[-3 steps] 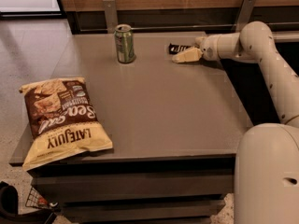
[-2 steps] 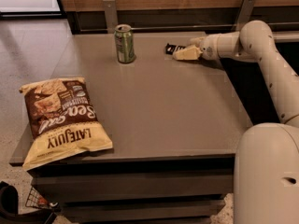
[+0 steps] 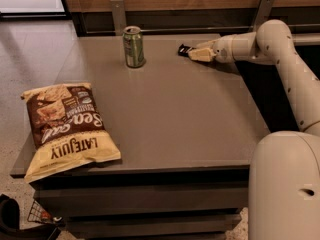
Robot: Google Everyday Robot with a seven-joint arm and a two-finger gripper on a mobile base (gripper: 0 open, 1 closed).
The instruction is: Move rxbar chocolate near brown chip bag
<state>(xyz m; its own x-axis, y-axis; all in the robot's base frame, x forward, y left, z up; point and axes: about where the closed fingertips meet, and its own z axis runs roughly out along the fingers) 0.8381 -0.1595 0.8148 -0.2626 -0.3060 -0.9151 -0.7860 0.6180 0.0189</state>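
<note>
From my station I see the gripper (image 3: pixel 194 53) at the far right of the desk (image 3: pixel 190 119), at the end of an arm (image 3: pixel 272 41) that stretches in low and almost level from the right. It is closed on the rxbar chocolate (image 3: pixel 183 49), pinching one end so that the dark free end juts left toward the green soda can (image 3: pixel 134 46). I judge that end-on hold suits such a thin, flat bar, since a level approach gets at its edge. I cannot tell whether the bar is just clear of the desk or skimming it. The brown chip bag (image 3: pixel 65 126) lies flat at the near left corner, well apart from the bar. Its pale yellow end points toward the front edge and looks to hang slightly over it. The can stands upright near the back, between bar and bag in the left-right sense but behind the straight line joining them. So my reading is that the grasp is made and the carry is the step in hand. A diagonal path across the bare middle would pass in front of the can and bring the bar down beside the bag's right edge.
</note>
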